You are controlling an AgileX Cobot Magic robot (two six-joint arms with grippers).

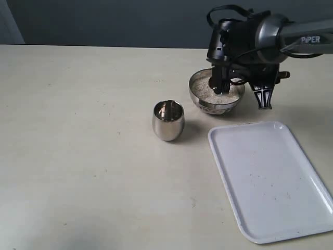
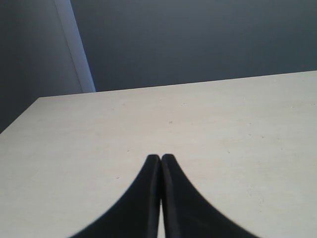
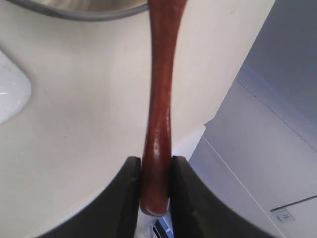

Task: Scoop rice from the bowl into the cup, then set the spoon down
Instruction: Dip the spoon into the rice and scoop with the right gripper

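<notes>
Spoon point(image 3: 158, 124) over bowl point(image 1: 204, 102), cup point(image 1: 168, 124), tray point(image 1: 270, 182) near

I see mirror-polished metal on the small egg-shaped steel tumbler point(image 1: 168, 121) and the round steel bowl point(image 1: 215, 107). The grainy white rice point(image 1: 204, 89) looks matt. The long reddish-brown wooden spoon point(image 3: 159, 124) is smooth and lacquered, the white rectangular plastic tray point(image 1: 270, 177) glossy, the pale tabletop point(image 1: 78, 156) matt.
</notes>
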